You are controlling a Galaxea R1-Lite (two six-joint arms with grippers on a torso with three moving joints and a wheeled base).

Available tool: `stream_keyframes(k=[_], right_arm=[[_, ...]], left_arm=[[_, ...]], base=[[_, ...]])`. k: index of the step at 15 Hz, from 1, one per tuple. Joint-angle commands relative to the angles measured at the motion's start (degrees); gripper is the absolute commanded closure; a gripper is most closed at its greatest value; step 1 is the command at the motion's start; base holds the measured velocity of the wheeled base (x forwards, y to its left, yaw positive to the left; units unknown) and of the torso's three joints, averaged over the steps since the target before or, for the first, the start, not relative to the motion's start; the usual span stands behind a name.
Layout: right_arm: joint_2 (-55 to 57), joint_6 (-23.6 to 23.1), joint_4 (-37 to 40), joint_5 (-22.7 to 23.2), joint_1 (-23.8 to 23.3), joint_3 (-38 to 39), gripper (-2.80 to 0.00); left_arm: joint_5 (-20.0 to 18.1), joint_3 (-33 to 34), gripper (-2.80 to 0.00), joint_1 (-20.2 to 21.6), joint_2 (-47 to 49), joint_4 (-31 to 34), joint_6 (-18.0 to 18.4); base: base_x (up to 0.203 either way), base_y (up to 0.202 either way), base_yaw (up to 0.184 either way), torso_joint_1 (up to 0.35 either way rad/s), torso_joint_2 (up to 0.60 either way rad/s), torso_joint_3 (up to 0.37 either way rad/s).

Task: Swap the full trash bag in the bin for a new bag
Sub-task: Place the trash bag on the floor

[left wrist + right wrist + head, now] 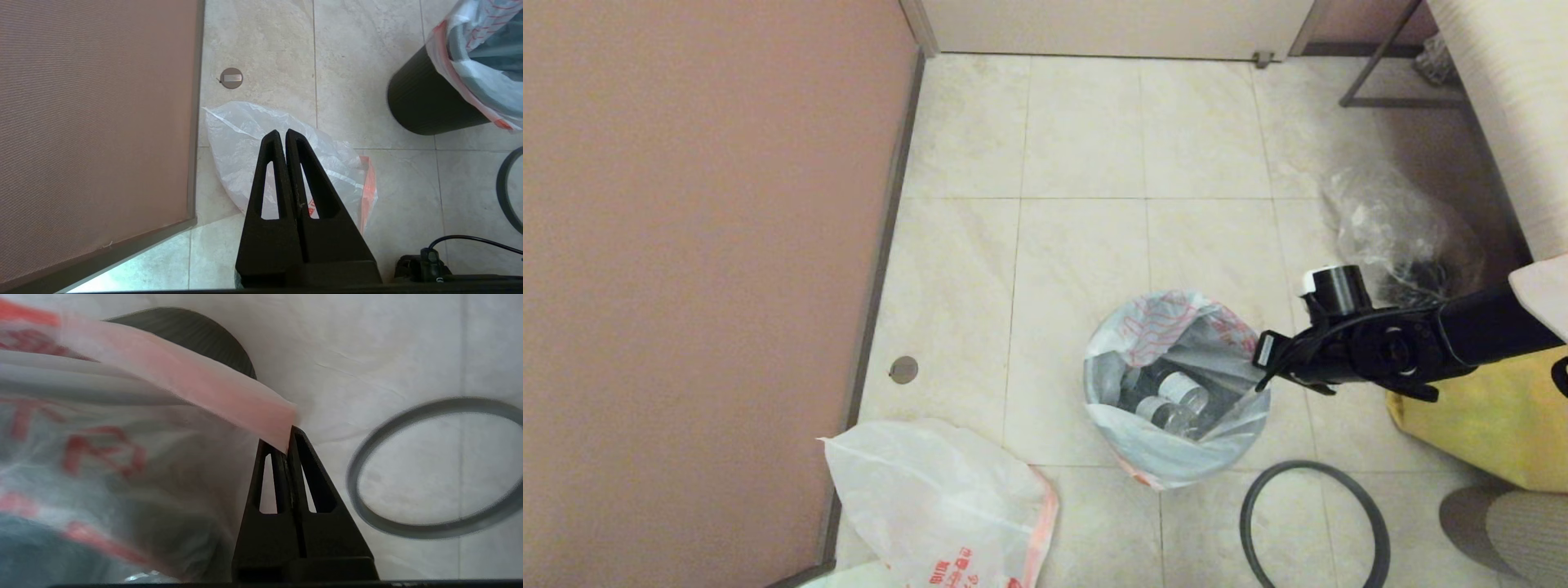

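The full bag sits in the bin, its mouth folded over the bin's edge and plastic bottles visible inside. Its pink trim is pinched at the rim's right side by the right hand, whose fingers are closed on the plastic. The step in hand is judged to be the removal of the full bag: the grip is made, the lift is not yet done. A steady upward pull is called for next, with the bag cleared of the bin's wall and set aside on the floor; thin film loaded with bottles may be torn at a single pinch.

The hoop lies on the floor just beside the bin. The new bag lies flat near the wall, under the left hand, which is parked, closed and empty.
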Motion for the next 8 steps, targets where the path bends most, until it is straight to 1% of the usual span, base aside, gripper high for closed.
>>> stream_keyframes(k=[1, 3, 6, 7, 8], right_arm=[[-0.73, 0.23, -0.20, 1.63, -1.78, 1.52, 0.00], [-2.00, 0.24, -0.21, 2.23, -2.67, 2.23, 0.00], [-5.31, 0.45, -0.22, 2.92, -2.82, 3.67, 0.00], [-6.80, 1.40, -0.22, 3.24, -2.69, 4.20, 0.00], [-8.38, 2.82, -0.14, 4.61, -2.62, 4.58, 0.00]], left_arm=[[0.00, 0.01, 0.00, 0.10, 0.07, 0.00, -0.02], [0.00, 0.01, 0.00, 0.04, 0.07, 0.00, -0.02], [0.00, 0.01, 0.00, 0.01, 0.07, 0.00, -0.02], [0.00, 0.01, 0.00, 0.02, 0.07, 0.00, -0.02], [0.00, 0.01, 0.00, 0.02, 0.07, 0.00, -0.02]], base=[[0.000, 0.000, 0.000, 0.000, 0.00, 0.000], [0.000, 0.000, 0.000, 0.000, 0.00, 0.000], [0.000, 0.000, 0.000, 0.000, 0.00, 0.000], [0.000, 0.000, 0.000, 0.000, 0.00, 0.000], [0.000, 0.000, 0.000, 0.000, 0.00, 0.000]])
